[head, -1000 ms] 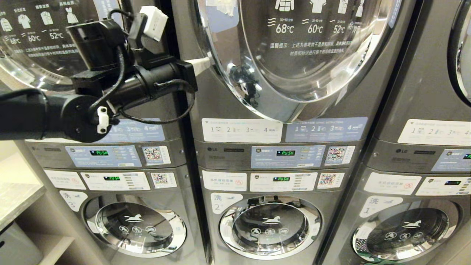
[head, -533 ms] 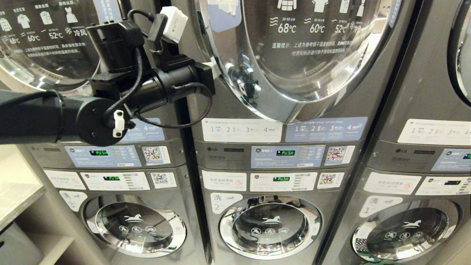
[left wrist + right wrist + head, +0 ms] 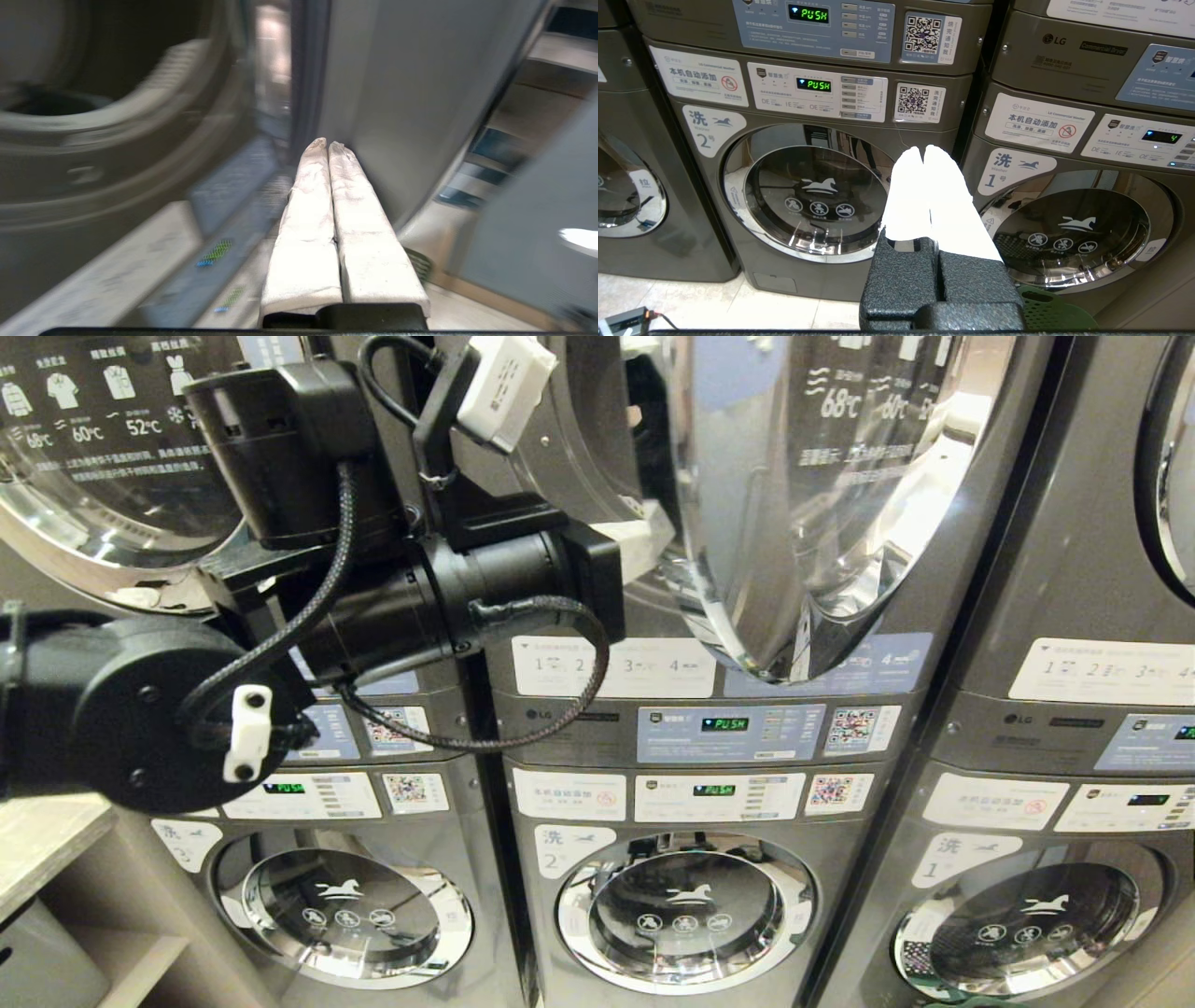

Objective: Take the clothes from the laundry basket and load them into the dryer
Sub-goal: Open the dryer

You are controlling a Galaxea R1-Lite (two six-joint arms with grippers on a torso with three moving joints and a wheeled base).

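At the left edge of the middle dryer's (image 3: pixel 934 569) opening, the left gripper (image 3: pixel 653 532) sits just inside the open door (image 3: pixel 794 523), fingers (image 3: pixel 308 205) pressed together, grasping nothing. The right gripper (image 3: pixel 924 154) hangs before the lower washers (image 3: pixel 808 196), clenched and empty. A green laundry basket (image 3: pixel 1052 312) shows at the floor beneath washer 1; no clothes are visible.
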